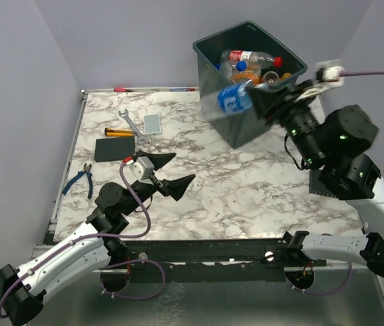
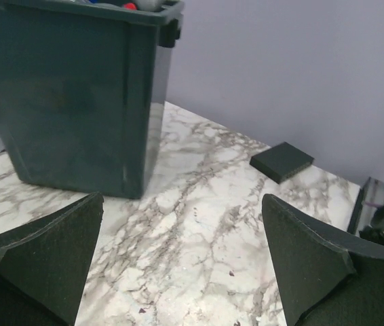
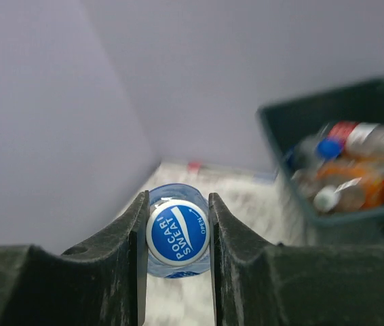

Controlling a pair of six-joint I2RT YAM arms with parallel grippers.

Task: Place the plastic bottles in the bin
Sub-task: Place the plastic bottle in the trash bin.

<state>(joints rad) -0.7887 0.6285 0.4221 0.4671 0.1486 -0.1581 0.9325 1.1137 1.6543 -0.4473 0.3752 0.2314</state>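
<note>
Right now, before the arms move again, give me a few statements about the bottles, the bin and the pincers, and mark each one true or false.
1. The right pincer is shut on a blue-labelled bottle. True.
2. The left pincer holds a bottle. False: it is open and empty above the table.
3. The bin has bottles in it. True.
4. The pliers lie in the bin. False: they lie on the table, near its left edge.
5. The gripped bottle is inside the bin. False: it is in the air, outside it.
</note>
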